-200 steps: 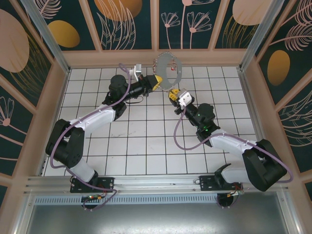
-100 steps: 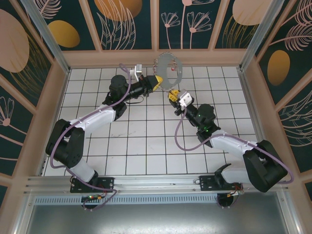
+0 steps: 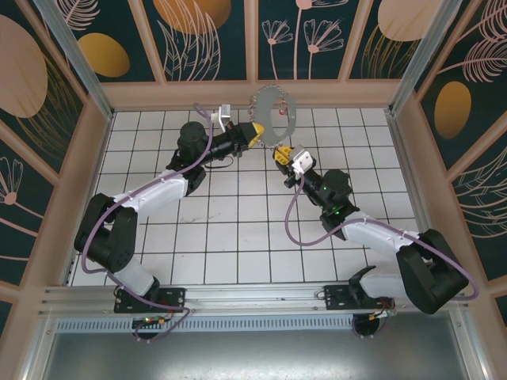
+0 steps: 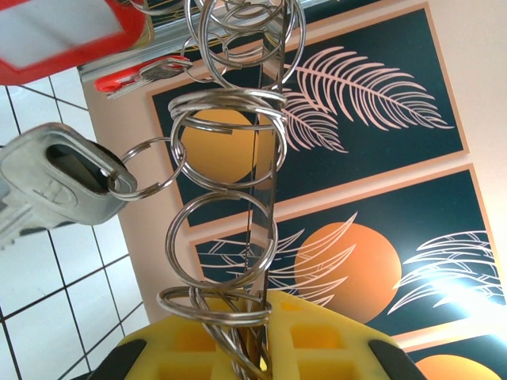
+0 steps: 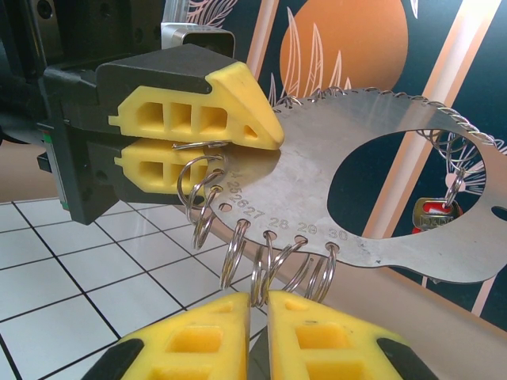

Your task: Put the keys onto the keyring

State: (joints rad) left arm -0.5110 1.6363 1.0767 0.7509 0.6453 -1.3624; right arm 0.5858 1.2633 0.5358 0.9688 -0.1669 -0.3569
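The left arm reaches from its base at the near edge across the white tiled table toward the far wall. The left gripper is clenched on the keyring: in the right wrist view its 2 yellow fingers press the plate's rim from both faces, beside the engraved numbers 26 and 27. The keyring is held in the air near the far wall, above the tiles and touching none of them. It is a flat silvery plate with a large hole in its middle (numbers 28, 29 and 30 run further along the edge). Small split rings hang from holes all around its rim.

In the left wrist view the plate is seen edge-on, with rings threaded through it one above another. A silver key hangs from 1 ring on the left, and a red tag sits at the top left.

Just to the right and nearer the bases, the right gripper sits under the plate's lower edge. Its yellow fingers are drawn almost together, not yet pinching the one hanging ring between them below the number 28. A red-headed key dangles at the plate's far side.
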